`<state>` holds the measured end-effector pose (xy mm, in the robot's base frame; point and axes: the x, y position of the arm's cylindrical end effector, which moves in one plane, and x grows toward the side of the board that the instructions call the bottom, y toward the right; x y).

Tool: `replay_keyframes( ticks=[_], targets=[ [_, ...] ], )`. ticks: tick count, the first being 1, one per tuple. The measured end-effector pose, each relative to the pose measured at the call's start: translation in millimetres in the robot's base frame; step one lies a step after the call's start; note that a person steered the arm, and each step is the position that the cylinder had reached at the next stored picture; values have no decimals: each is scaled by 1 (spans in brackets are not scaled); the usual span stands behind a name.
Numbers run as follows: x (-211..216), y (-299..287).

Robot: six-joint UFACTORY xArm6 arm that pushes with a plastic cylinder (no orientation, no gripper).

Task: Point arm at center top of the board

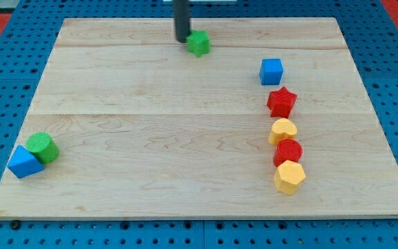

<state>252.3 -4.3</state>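
Observation:
My tip (183, 39) is at the top centre of the wooden board (150, 138), at the lower end of the dark rod that comes down from the view's top edge. A green star-shaped block (199, 43) sits right beside the tip on its right, touching or nearly touching it.
A blue cube (271, 71), a red star (281, 102), a yellow heart (282, 130), a red cylinder (288, 151) and a yellow hexagon (289, 177) run down the right side. A green cylinder (42, 147) and a blue block (24, 162) touch at the bottom left.

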Motion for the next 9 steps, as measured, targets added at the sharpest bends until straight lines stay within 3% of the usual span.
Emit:
replay_keyframes(
  ticks=[3, 4, 6, 9],
  targets=[
    [0, 149],
    [-59, 56],
    [-19, -40],
    [-10, -62]
  ],
)
